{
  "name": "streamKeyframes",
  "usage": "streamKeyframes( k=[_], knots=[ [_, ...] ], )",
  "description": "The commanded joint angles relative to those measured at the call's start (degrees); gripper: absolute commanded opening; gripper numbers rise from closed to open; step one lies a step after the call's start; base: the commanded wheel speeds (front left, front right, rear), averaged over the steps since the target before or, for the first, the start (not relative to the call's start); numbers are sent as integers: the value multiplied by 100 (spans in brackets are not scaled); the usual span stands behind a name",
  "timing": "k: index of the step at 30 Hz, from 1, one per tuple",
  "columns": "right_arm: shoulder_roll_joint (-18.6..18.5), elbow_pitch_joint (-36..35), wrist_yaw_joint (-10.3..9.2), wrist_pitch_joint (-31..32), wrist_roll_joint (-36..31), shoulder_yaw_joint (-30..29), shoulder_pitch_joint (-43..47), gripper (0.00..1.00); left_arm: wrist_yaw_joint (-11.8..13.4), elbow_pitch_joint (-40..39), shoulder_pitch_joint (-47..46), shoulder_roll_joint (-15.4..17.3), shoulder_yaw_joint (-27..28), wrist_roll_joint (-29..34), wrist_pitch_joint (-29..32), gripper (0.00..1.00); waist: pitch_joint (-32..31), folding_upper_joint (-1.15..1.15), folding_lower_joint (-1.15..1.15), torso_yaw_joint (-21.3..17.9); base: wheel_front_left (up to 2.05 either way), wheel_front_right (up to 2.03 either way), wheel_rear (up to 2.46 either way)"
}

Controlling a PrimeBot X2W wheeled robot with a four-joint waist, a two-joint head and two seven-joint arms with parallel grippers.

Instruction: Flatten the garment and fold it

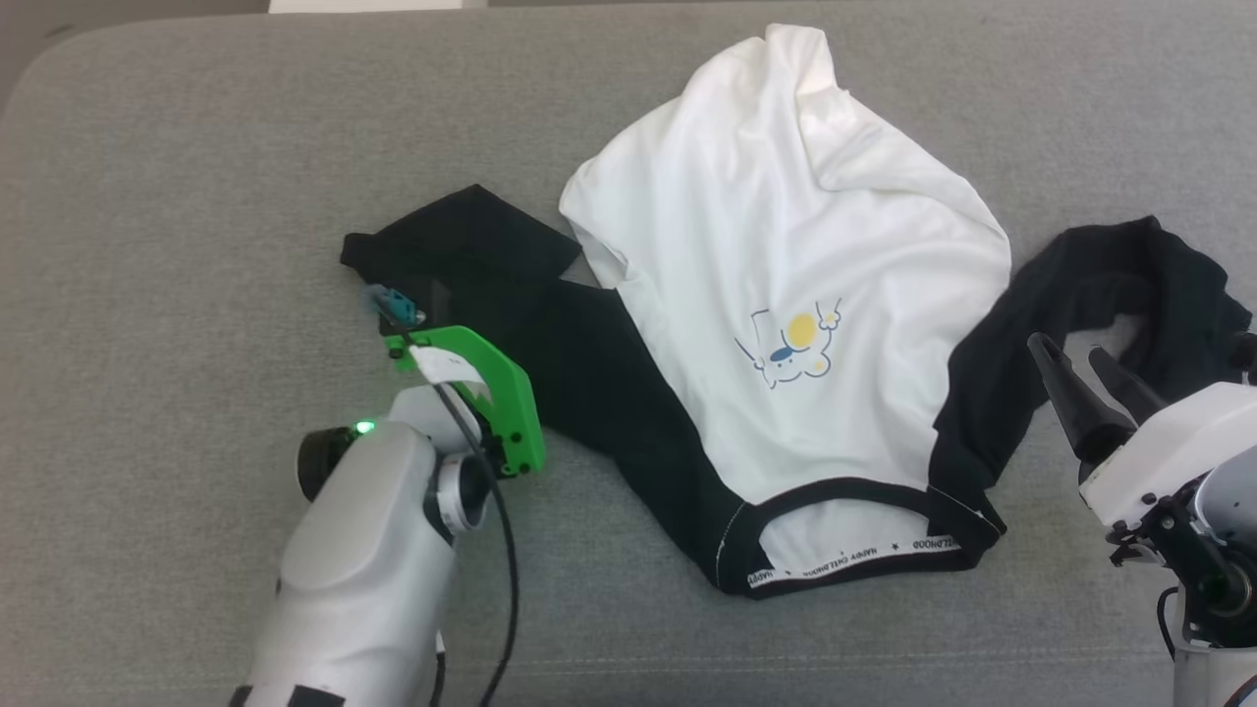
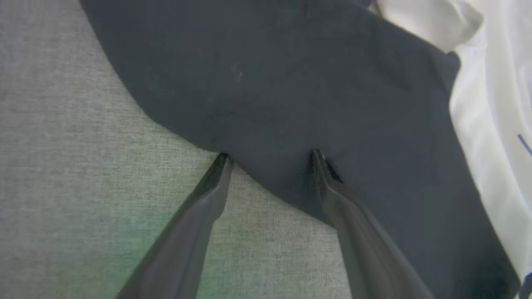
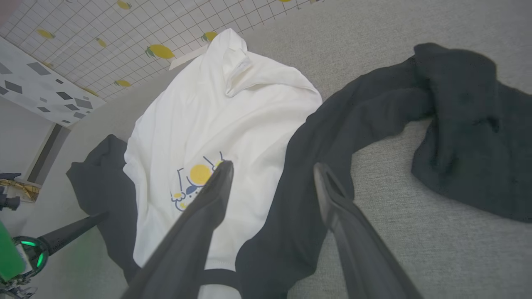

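From the head we see the shirt lying rumpled on the grey cushion, with its collar nearest the robot and its far hem folded over on itself. The black left sleeve stretches toward the left arm. The right sleeve is twisted into a loop just ahead of the right claw, whose fingers stand spread and hold nothing.

From the left wrist, the left claw is spread too — one tip at the sleeve's edge over the cushion, the other over the black cloth. We cannot tell whether they touch.

From the right wrist, the spread fingers hang above the place where the black sleeve meets the white body, apparently clear of the cloth.

What worries us is that a pinch here may catch a single layer, or nip the cushion cover along with the sleeve. A pull would then drag the whole shirt sideways rather than smooth it. The twisted sleeve could also be folded in as it lies — leaving a lump under any later fold.
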Motion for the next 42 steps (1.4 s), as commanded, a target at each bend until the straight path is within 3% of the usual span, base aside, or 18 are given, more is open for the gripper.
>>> streamKeyframes(
  k=[1, 2, 3, 7, 10, 16, 23, 24, 25, 32, 36, 42],
  knots=[
    [20, 13, 20, -59, -20, -14, -75, 100, -41, 142, 8, 26, 26, -53, 57, 100, 115, 0, 0, -119, 0, 0, 0],
    [23, 20, 20, -83, -12, -30, -76, 100, -85, 178, -1, 19, 51, -98, -9, 33, 130, 0, 0, -126, 0, 0, 0],
    [26, 22, 20, -99, -8, -43, -74, 100, -124, 196, -10, 15, 66, -121, -89, 0, 145, 0, 0, -125, 0, 0, 0],
    [33, 40, 20, -143, -47, -104, -55, 100, -230, 200, -72, 22, 361, -373, -544, 0, 168, 0, 0, -86, 0, 0, 0],
    [36, 57, 20, -154, -79, -127, -53, 100, -211, 125, -186, 207, 642, -459, -937, 0, 155, 0, 0, -19, 0, 0, 0],
    [41, 106, 20, -126, -117, -64, -50, 100, -40, 66, -287, 659, 1198, -604, -1471, 0, 131, 0, 0, 120, 0, 0, 0],
    [43, 175, 20, -115, -141, -10, -43, 100, 71, 89, -122, 768, 1512, -746, -1879, 0, 128, 0, 0, 244, 0, 0, 0],
    [44, 188, 20, -107, -150, -9, -26, 100, 15, 87, -93, 722, 1509, -795, -1873, 12, 112, 0, 0, 265, 0, 0, 0],
    [44, 200, 20, -104, -161, -6, -4, 100, -25, 57, -58, 672, 1541, -851, -1945, 100, 88, 0, 0, 281, 0, 0, 0],
    [45, 291, 20, -71, -138, 25, 202, 100, -185, -482, 527, 643, 1201, -577, -2241, 100, -147, 0, 0, 396, 0, 0, 0],
    [46, 296, 20, -63, -102, -31, 284, 100, -245, -929, 847, 396, 578, -458, -1453, 100, -228, 0, 0, 546, 0, 0, 0],
    [46, 312, 20, -57, -64, 63, 212, 100, -99, -1175, 957, 279, -23, -379, -208, 100, -213, 0, 0, 570, 0, 0, 0]
  ],
)
